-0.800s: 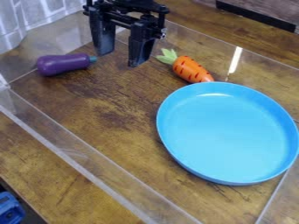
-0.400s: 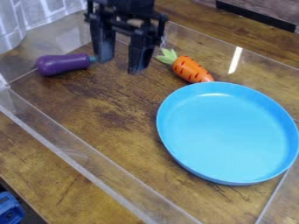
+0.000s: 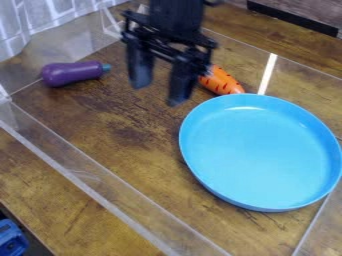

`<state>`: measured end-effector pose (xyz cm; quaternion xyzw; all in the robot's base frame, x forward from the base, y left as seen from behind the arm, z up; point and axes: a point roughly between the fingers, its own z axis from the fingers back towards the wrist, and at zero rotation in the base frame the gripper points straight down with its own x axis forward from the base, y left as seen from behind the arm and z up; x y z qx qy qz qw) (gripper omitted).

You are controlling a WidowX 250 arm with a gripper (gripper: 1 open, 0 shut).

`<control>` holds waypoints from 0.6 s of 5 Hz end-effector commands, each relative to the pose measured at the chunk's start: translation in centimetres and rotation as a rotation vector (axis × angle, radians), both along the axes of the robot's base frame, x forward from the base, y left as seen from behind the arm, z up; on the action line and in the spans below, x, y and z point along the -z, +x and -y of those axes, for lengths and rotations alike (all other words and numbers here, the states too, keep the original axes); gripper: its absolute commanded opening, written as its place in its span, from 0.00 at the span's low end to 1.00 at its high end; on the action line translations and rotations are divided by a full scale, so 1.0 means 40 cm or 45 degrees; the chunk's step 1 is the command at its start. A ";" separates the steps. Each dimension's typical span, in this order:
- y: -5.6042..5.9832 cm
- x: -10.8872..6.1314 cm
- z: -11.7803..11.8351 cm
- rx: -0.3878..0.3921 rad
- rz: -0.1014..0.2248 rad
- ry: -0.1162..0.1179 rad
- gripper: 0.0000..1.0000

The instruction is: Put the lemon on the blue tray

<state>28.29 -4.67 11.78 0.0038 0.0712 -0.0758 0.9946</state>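
Hand [image 3: 160, 87] hangs open, empty, over worn wooden table [image 3: 107, 140] beside blue tray [image 3: 261, 150].

The gripper [image 3: 160, 84] is smeared by motion blur, so its finger edges are soft, but nothing sits between the fingers. Its upper body runs off the top edge. The carrot's leafy end is hidden behind the gripper; most of its orange body shows, just left of the blue tray [image 3: 261, 150]. The tray's right rim is clipped by the frame edge. No lemon can be made out anywhere on the tabletop [image 3: 107, 130].
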 end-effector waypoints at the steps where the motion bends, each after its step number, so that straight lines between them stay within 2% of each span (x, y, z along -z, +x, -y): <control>1: 0.038 -0.024 0.075 0.074 0.069 -0.007 0.00; 2: 0.046 -0.021 0.073 0.087 0.066 0.004 0.00; 3: 0.079 -0.011 0.123 0.157 0.073 0.008 1.00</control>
